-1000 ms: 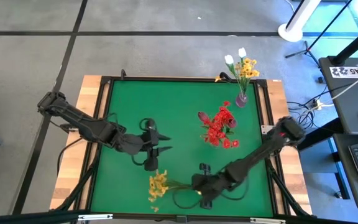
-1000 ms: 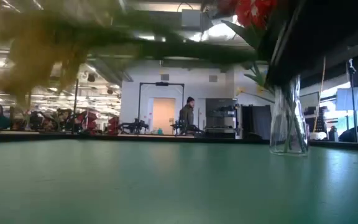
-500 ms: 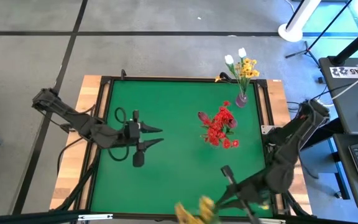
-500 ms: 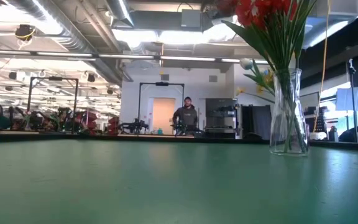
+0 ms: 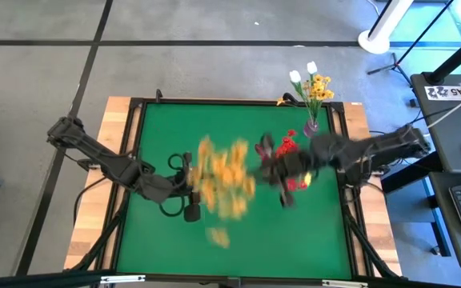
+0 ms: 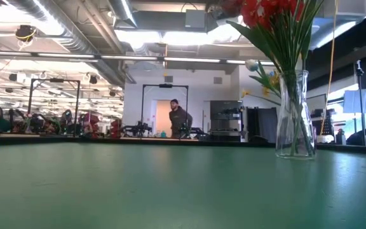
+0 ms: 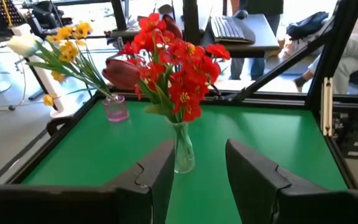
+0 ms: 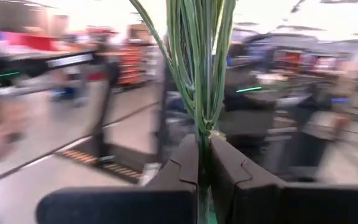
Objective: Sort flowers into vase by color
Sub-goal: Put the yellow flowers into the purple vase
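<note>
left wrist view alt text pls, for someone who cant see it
A clear glass vase full of red flowers stands upright on the green table, seen past the left end effector, whose two dark fingers are apart and hold nothing. Beside it, a small pink vase holds yellow flowers and a white tulip.

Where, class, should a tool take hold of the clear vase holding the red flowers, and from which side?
Grip the clear vase on its glass body, coming level from the side that the open left tool faces. It stands upright, and the red flowers fan out above, likely blocking a top grasp. The right tool holds yellow stems.
</note>
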You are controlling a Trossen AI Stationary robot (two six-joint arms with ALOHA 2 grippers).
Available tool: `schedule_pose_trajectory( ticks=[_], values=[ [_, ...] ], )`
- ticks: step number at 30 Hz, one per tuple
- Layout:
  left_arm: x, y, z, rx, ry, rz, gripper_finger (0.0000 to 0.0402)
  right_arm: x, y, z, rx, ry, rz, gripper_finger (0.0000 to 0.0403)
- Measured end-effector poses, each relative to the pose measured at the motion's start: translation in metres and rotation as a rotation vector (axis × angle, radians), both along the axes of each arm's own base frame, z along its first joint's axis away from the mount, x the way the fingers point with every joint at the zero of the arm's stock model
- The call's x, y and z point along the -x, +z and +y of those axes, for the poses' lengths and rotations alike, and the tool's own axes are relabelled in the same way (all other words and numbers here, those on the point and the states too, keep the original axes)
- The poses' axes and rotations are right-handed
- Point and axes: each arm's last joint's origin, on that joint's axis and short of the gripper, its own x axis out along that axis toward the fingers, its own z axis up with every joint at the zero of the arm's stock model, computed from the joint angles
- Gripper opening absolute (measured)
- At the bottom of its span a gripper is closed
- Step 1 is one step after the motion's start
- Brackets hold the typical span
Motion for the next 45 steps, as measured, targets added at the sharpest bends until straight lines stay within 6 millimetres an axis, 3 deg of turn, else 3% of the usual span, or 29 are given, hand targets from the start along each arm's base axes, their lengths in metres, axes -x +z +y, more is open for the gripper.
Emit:
schedule_pose_trajectory(
  ticks=[4, 8, 12, 16, 29, 36, 39, 42, 45],
  values=[
    [-0.003, -0.005, -0.002, -0.009, -0.001, 0.017, 0.0139, 0.013, 0.03, -0.05, 0.003, -0.185, -0.037, 0.0012],
    [-0.003, -0.005, -0.002, -0.023, -0.004, 0.021, 0.0139, 0.042, 0.049, -0.085, 0.052, -0.388, -0.007, 0.0012],
    [-0.005, -0.005, 0.0, -0.05, -0.01, 0.03, 0.0139, 0.08, 0.055, -0.107, 0.084, -0.575, 0.054, 0.0012],
    [-0.008, -0.006, 0.006, -0.076, -0.038, 0.05, 0.0139, 0.112, 0.046, -0.12, 0.094, -0.684, 0.096, 0.0012],
    [-0.018, -0.006, 0.031, -0.057, 0.005, 0.059, 0.0139, 0.17, -0.029, -0.154, 0.083, -0.996, 0.036, 0.0011],
    [-0.021, -0.005, 0.041, -0.086, 0.018, 0.065, 0.0139, 0.177, -0.095, -0.165, 0.052, -1.115, 0.043, 0.0011],
    [-0.024, -0.007, 0.048, -0.109, -0.083, 0.099, 0.0139, 0.18, -0.119, -0.169, 0.043, -1.176, 0.043, 0.0011],
    [-0.028, -0.006, 0.061, -0.093, -0.146, 0.101, 0.0139, 0.184, -0.139, -0.172, 0.04, -1.255, 0.067, 0.0011],
    [-0.026, -0.002, 0.08, -0.101, -0.098, 0.103, 0.0139, 0.188, -0.154, -0.174, 0.038, -1.314, 0.096, 0.0011]
  ],
)
